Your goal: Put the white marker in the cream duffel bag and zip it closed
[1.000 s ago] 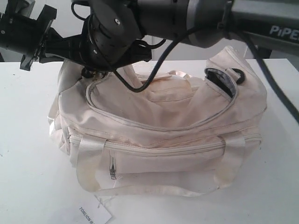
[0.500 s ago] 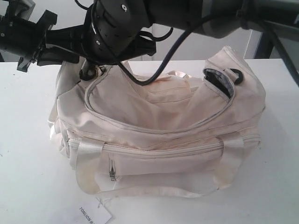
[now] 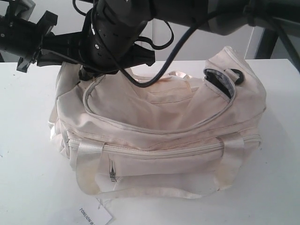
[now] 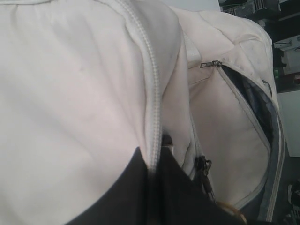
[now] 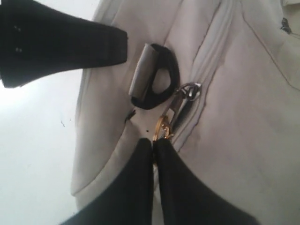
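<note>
Cream bag [image 3: 178, 122], upper-left end | pinching gold pull [image 5: 162, 130] with right gripper [image 5: 153, 144], ready for zipping | clamping seam [image 4: 153, 103] with left gripper [image 4: 151, 160], bracing fabric

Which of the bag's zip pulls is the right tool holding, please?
The gold-ringed pull beside the black ring, pinched by the right tool; the front pocket pull hangs free.
</note>
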